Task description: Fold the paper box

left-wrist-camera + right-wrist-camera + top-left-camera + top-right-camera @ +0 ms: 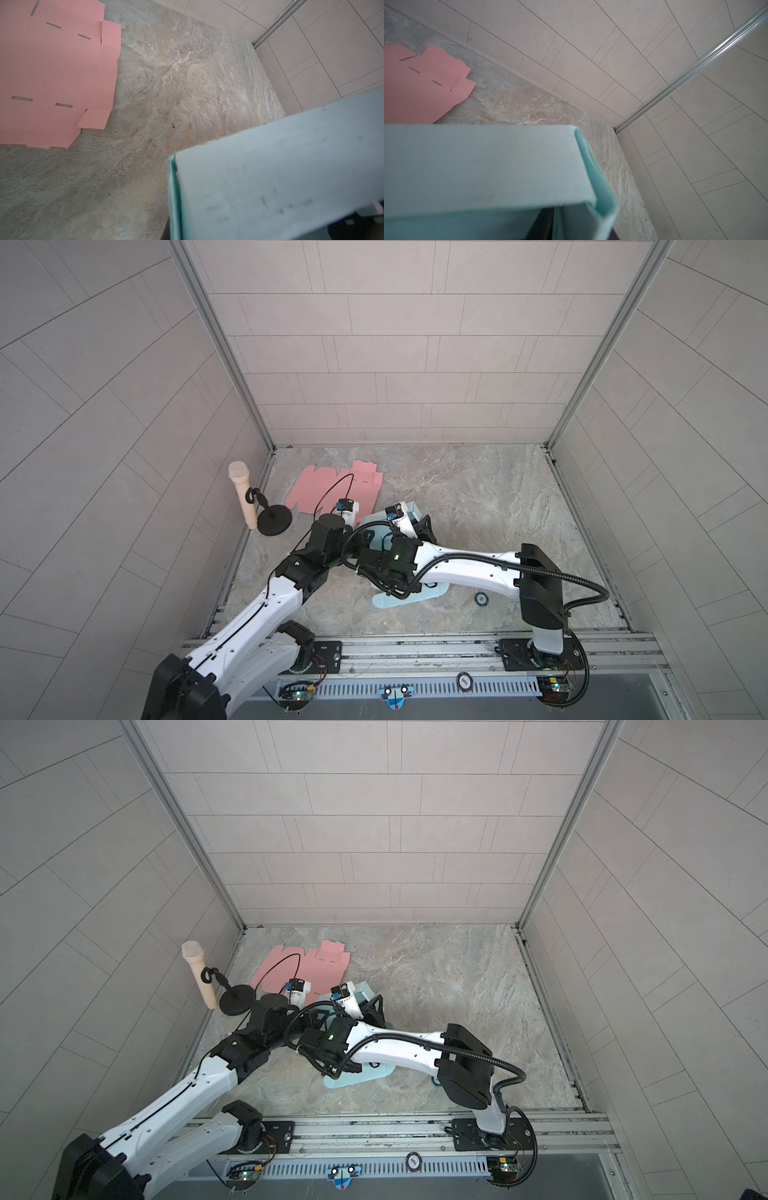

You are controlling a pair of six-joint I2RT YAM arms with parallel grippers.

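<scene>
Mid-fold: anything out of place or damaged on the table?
Nothing torn or spilled. The blue box has dark smudges on its raised wall, and a small ring lies loose on the table.

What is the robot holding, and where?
Cannot tell: the left arm and right arm crowd the raised wall of the blue box, which hides their fingertips.

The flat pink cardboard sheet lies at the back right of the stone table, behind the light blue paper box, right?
No, the flat pink cardboard sheet lies at the back left, as both top views show; it is behind the light blue paper box.
</scene>
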